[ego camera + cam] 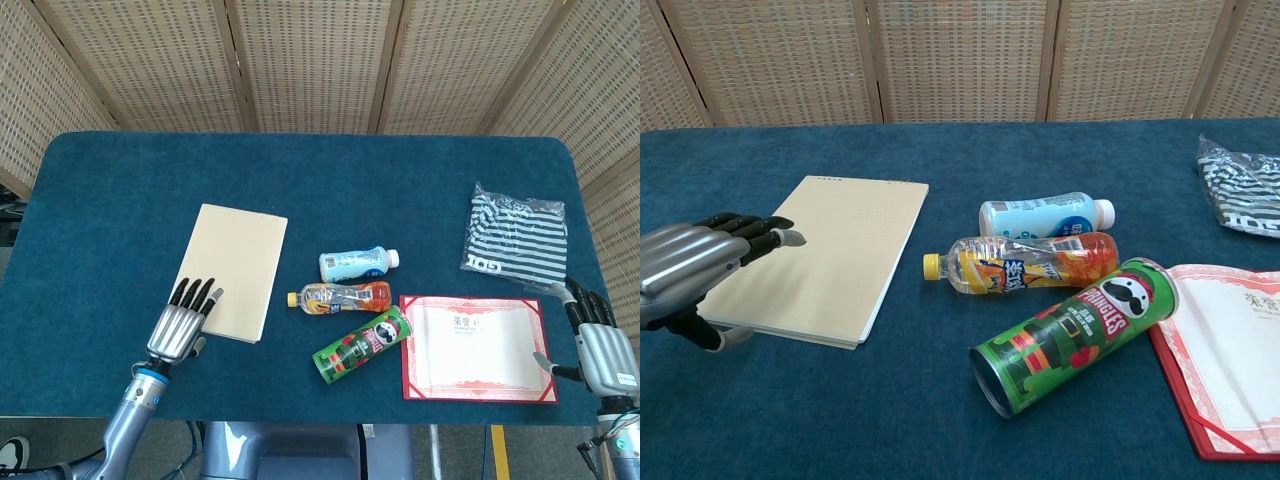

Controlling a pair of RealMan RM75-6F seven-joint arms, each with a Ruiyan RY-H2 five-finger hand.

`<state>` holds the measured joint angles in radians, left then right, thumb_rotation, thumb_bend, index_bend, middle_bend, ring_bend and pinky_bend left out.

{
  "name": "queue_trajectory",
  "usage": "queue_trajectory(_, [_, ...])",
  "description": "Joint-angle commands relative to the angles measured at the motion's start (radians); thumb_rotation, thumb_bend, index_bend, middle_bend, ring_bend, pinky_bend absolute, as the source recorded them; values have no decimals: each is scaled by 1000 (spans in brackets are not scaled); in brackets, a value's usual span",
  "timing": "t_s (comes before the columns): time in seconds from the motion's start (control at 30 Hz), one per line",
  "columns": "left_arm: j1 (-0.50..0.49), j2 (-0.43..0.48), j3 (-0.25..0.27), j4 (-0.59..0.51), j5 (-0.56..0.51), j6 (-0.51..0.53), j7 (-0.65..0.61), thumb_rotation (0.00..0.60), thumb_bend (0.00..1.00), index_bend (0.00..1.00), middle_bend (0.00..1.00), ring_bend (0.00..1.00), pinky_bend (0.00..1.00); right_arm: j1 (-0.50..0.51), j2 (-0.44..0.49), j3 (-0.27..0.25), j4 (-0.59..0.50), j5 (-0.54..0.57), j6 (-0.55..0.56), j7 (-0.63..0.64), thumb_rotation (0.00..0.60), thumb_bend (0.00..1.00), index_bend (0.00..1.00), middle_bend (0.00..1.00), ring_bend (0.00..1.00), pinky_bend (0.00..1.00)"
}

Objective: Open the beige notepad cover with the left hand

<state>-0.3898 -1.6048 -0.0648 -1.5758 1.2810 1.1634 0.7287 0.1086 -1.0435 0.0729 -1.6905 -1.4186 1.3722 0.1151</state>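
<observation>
Left hand (183,325) flat, fingers apart, holding nothing.
Beige notepad (231,268) lies directly ahead lengthwise; fingertips seemingly over its near corner.

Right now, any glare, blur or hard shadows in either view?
Head view: even light, sharp throughout, with only a faint sheen on the striped bag. Chest view: the left hand sits close to the lens and looks slightly soft, casting a soft shadow on the beige notepad; the Pringles can and bottles are crisp, with no strong glare.
</observation>
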Motion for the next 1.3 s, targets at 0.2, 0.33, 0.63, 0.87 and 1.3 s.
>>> queue_trajectory(0.2, [-14,-14,5,22,-17,-7,11,600,321,0,0,0,0,1,-3,-1,2,-3,-1,-1,600,208,27,0,0,0])
queue_trajectory(0.33, [-23,-26,5,38,-30,-12,15,600,325,0,0,0,0,0,-2,-1,2,-3,1,1,600,207,27,0,0,0])
queue_trajectory(0.63, [-44,-53,-4,67,-66,-24,17,600,330,0,0,0,0,0,-4,0,3,-3,1,-1,600,208,27,0,0,0])
queue_trajectory(0.87, [-57,-69,-16,74,-91,-26,6,600,331,0,0,0,0,0,-2,1,2,0,1,0,600,208,27,0,0,0])
queue_trajectory(1.3, [-63,-80,2,85,-98,-17,5,600,332,0,0,0,0,-1,-3,1,3,-2,1,1,600,207,27,0,0,0])
